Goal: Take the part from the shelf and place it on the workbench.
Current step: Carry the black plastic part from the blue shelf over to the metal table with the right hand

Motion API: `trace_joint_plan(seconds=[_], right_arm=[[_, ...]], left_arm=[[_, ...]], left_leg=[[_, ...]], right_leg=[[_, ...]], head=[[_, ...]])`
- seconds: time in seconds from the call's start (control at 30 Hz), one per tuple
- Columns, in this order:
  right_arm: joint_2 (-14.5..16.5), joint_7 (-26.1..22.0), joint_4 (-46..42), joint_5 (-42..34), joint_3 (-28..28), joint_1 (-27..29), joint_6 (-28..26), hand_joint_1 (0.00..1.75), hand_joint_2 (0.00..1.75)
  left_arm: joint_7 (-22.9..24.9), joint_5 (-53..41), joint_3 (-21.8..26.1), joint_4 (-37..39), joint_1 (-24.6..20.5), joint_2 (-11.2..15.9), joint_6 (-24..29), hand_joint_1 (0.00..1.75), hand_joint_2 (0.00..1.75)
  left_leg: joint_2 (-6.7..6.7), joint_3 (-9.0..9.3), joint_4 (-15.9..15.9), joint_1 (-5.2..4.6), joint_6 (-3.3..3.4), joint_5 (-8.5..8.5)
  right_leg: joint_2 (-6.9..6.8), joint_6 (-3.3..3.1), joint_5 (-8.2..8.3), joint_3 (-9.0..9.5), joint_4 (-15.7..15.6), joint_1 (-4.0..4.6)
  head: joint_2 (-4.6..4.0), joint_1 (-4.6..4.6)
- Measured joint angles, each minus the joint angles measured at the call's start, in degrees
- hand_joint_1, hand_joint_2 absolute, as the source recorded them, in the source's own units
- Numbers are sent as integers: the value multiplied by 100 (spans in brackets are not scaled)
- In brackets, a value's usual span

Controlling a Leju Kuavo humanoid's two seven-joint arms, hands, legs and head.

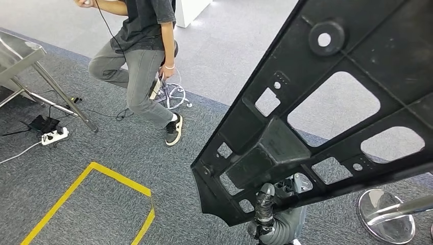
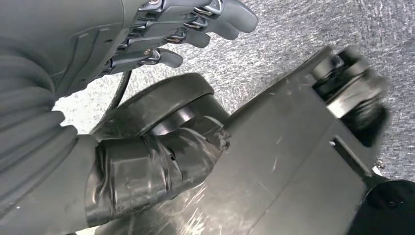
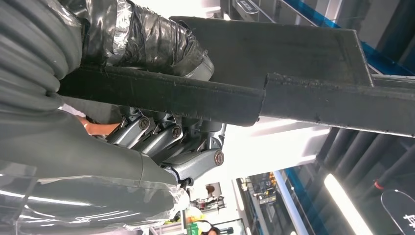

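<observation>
Carry step in hand, judged from the frames: large black plastic panel with cut-out windows and ribs (image 1: 316,117) is off any shelf and held up in the air, filling the right half of the head view, tilted from lower centre to upper right. Bench visible at the left of the head view, but placement not yet begun.

Right hand (image 1: 265,204), bottom centre of the head view, grips the panel's lower edge. Right wrist view: taped thumb on one face of the panel's edge (image 3: 274,98), silver-grey fingers (image 3: 161,137) curled against the other face, so pinching the panel.

Left hand (image 2: 171,34), upper left of the left wrist view: fingers loosely curled, apart from one another, nothing between them. Dark robot parts below it; left out.

Next move, as a judgement: turn or walk towards the bench at the left, keep the grip firm on one edge, since the long panel will lever against the hand.

Surroundings: person in grey trousers and dark shirt (image 1: 138,56) sitting upper left of the head view, on a stool with a chrome base (image 1: 171,96). White power strip with cables (image 1: 54,136) on grey carpet at left. Yellow floor tape outline (image 1: 92,196) lower left. Round chrome base (image 1: 386,214) lower right. Person and cables could obstruct a leftward path; the panel blocks much of the forward view.
</observation>
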Motion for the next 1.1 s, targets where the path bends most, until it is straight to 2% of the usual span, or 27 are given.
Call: trace_joint_plan(seconds=[0.07,0.1,0.2,0.27,0.3,0.37,0.4,0.43,0.47,0.5,0.53,0.57,0.63,0.67,0.7,0.73,0.8,0.87,0.9,0.93,0.97,1.0,1.03,1.1], right_arm=[[0,0,-1,0,0,-1,0,175,175],[0,0,-1,0,0,-2,-1,175,175],[0,9,-2,4,0,-4,-5,175,175],[-1,104,-1,61,0,-8,-45,175,175],[-2,194,3,114,0,-11,-84,175,175],[-2,381,38,227,0,-10,-177,175,175],[-2,438,69,261,0,-7,-207,175,175],[-2,470,104,281,0,-4,-226,175,175],[-2,483,134,291,0,-3,-233,175,175],[-2,487,159,296,0,-4,-236,175,175],[-1,487,179,297,0,-5,-236,175,175],[-1,488,197,297,0,-6,-236,175,175],[1,491,225,298,0,-9,-236,175,175],[1,493,237,299,0,-12,-236,175,175],[3,495,245,300,0,-15,-236,175,175],[7,496,252,301,0,-20,-236,175,175],[20,497,262,302,0,-30,-234,175,175],[28,498,273,301,0,-37,-229,175,175],[28,501,283,299,0,-39,-224,175,175],[28,505,297,294,0,-41,-215,175,175],[28,511,312,290,0,-46,-204,175,175],[29,520,326,286,0,-55,-192,175,175],[31,530,338,284,0,-67,-179,175,175],[41,547,351,281,0,-94,-156,175,175]], left_arm=[[1,0,0,-1,-5,0,0,0,175],[1,0,0,-1,-9,0,0,0,175],[-3,-15,0,-1,-5,3,22,0,175],[-48,-159,-2,0,5,8,256,0,175],[-84,-281,-7,-1,1,9,456,0,175],[-151,-533,-33,-2,-15,9,871,0,175],[-167,-608,-56,-2,-20,9,999,0,175],[-176,-654,-81,-2,-22,10,1079,0,175],[-178,-669,-103,-2,-22,11,1108,0,175],[-177,-671,-119,-2,-24,13,1109,0,175],[-176,-672,-129,-3,-25,12,1099,0,175],[-175,-670,-136,-5,-30,9,1087,0,175],[-170,-667,-144,-8,-40,2,1071,0,175],[-168,-664,-145,-9,-42,0,1067,0,175],[-164,-663,-146,-9,-39,0,1064,0,175],[-163,-663,-148,-9,-31,3,1063,0,175],[-159,-662,-150,-9,-29,9,1062,0,175],[-140,-662,-151,-9,-43,11,1062,0,175],[-124,-663,-151,-9,-49,11,1062,0,175],[-100,-664,-153,-10,-47,11,1062,0,175],[-72,-666,-155,-10,-42,11,1062,0,175],[-42,-669,-157,-11,-37,11,1062,0,175],[-14,-674,-158,-11,-34,11,1061,0,175],[21,-680,-160,-11,-46,11,1046,0,175]], left_leg=[[17,357,-756,-4,27,305],[18,467,-986,-15,58,360],[-7,519,-1112,-39,174,353],[-31,555,-1166,-26,257,378],[-45,574,-1192,-15,295,392],[-85,577,-1197,-22,330,394],[-119,575,-1194,-27,335,392],[-162,574,-1188,-30,335,390],[-214,575,-1178,-32,332,387],[-274,578,-1165,-32,326,382],[-334,579,-1148,-30,315,372],[-391,566,-1125,-36,297,360],[-498,518,-1100,-31,238,355],[-550,493,-1102,-22,199,365],[-603,477,-1116,-6,161,379],[-600,466,-1108,5,129,376],[-382,338,-852,-8,75,232],[-108,8,-208,-13,33,-73],[-60,-176,130,-7,17,-196],[-41,-290,331,-4,8,-231],[-27,-310,349,-4,6,-168],[-9,-229,177,-4,13,-24],[39,-40,-191,-9,34,180],[247,314,-879,-54,115,407]], right_leg=[[5,42,-24,22,13,4],[6,72,-31,25,17,10],[-8,173,-38,30,0,23],[-14,224,-143,-14,135,13],[-11,239,-275,-110,353,9],[1,248,-620,-442,1067,7],[5,252,-730,-607,1396,8],[8,252,-740,-699,1566,8],[17,246,-639,-689,1521,7],[42,234,-451,-574,1264,6],[114,213,-250,-397,875,3],[237,191,-119,-226,504,-4],[413,160,-39,-31,92,0],[428,146,-59,-13,60,11],[373,124,-48,-5,49,14],[312,93,-36,9,23,9],[175,27,-19,53,-36,-14],[24,-18,-32,76,-50,3],[-56,-32,-44,76,-43,16],[-129,-40,-56,76,-35,26],[-200,-44,-70,78,-25,34],[-261,-44,-85,83,-14,40],[-322,-39,-102,97,-6,48],[-433,-12,-130,135,-9,70]], head=[[0,0],[0,3],[0,13],[0,25],[0,33],[0,50],[0,52],[0,51],[0,52],[0,52],[0,54],[0,52],[0,49],[0,48],[0,49],[0,51],[0,12],[0,-27],[0,-29],[0,-29],[0,-29],[0,-31],[0,-31],[0,-25]])
